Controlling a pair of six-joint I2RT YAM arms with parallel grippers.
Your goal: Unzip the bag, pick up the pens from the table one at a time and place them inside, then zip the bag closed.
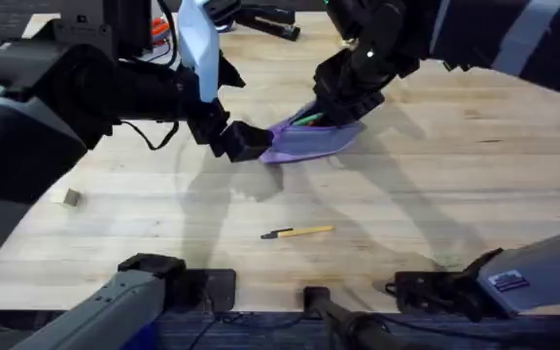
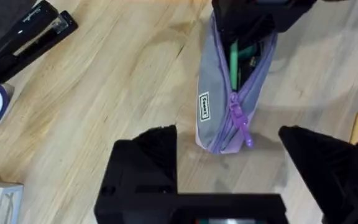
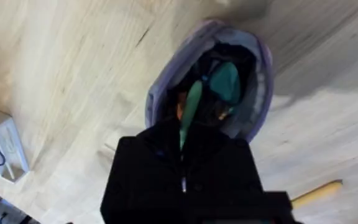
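Your left gripper (image 1: 246, 141) sits at the near end of the bag (image 1: 309, 141), fingers spread wide. In the left wrist view both black fingers (image 2: 145, 158) stand apart with the bag's closed end between and just ahead of them, not pinched. Call it released, gripping nothing.

Your right gripper (image 1: 343, 97) is down at the bag's far end, right over the open mouth. In the right wrist view the green pen (image 3: 191, 109) runs from the black fingers (image 3: 185, 174) straight into the opening (image 3: 222, 87). The fingers look closed on the pen's upper end, so it reads as clenched on the green pen. The pen's tip is already inside the bag.

The bag lies on the table (image 1: 436, 185) between the two grippers, touching or nearly touching both. Its zipper is open along most of the top; the lilac zipper pull (image 2: 238, 115) hangs at the end nearest your left gripper. A small white label (image 2: 204, 106) shows on the grey side.

The yellow pen (image 1: 299, 231) lies flat on the table, well apart from both grippers, on the side of the bag toward the arm bases. The black tip points toward the left arm's side.

A black stapler (image 2: 30, 37) lies beyond your left gripper, well apart from the bag. A small wooden block (image 1: 66, 197) sits out by the left arm.
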